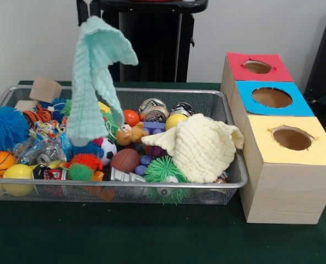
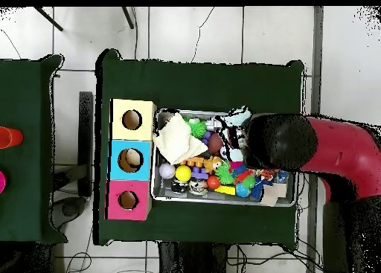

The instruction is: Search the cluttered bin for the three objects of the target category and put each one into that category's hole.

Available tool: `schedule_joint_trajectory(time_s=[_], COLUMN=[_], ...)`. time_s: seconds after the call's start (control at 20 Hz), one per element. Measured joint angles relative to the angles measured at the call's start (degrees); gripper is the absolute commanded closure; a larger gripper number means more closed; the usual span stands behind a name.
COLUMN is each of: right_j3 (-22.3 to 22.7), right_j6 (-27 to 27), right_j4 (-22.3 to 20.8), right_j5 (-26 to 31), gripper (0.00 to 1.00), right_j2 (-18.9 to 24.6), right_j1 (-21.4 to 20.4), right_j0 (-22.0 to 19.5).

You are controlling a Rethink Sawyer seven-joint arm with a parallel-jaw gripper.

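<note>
Retrieval step: a mint-green knitted cloth [image 1: 95,77] hangs limp, lifted clear above the wire-mesh bin [image 1: 229,181] of balls and toys, clamped in the gripper [image 1: 91,12], its black fingers visible. Next comes carrying it to a hole in the wooden boxes [image 1: 273,181]. A cream waffle-textured cloth [image 1: 201,146] lies in the bin.

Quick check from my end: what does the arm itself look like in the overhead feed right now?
The arm is a thick, rounded red shell ending in a bulbous black section over the bin. No cables or markings are discernible.
</note>
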Motion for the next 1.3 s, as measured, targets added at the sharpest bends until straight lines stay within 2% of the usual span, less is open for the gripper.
schedule_joint_trajectory(time_s=[0.7,0.75,1.3], right_j3=[4.5,5.3,8.2], right_j6=[0.0,0.0,0.0], right_j4=[1.8,2.0,4.9], right_j5=[0.0,-0.3,-3.3], gripper=[1.00,0.00,0.00], right_j2=[-3.4,-3.9,-6.3], right_j1=[-1.1,-1.1,-1.1], right_j0=[8.4,9.7,12.0])
